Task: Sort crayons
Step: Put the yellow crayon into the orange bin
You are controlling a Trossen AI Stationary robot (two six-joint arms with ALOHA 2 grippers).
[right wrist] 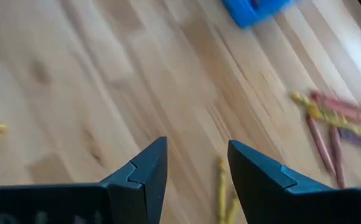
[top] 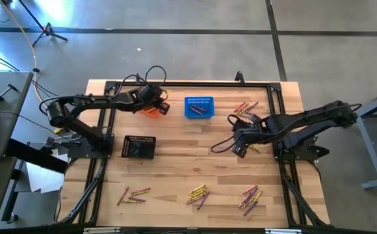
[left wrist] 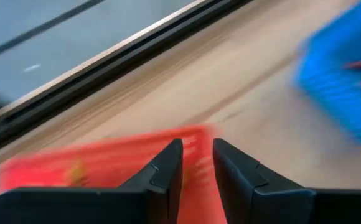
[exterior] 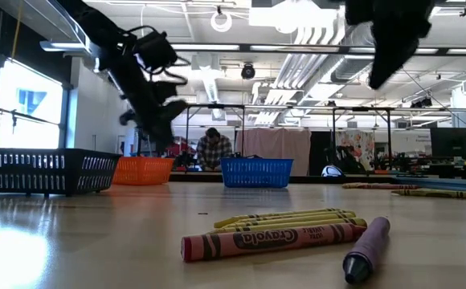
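A red crayon lying nearest the low camera is showing the word "Crayola" on its wrapper; no other writing is legible. It is resting against a few yellow crayons, with a purple crayon just beside them. The crayons are lying in five loose groups on the wooden table: three along the near edge, at the left, middle and right, one at the far right, and a few under the right arm. Three mesh baskets are sitting on the table: an orange basket, a blue basket holding a few crayons, and a black basket. The left gripper is hovering over the orange basket, its fingers parted by a narrow gap and gripping nothing. The right gripper is hanging above bare wood with its fingers partly open and empty; a yellow crayon is lying on the table in the gap between them.
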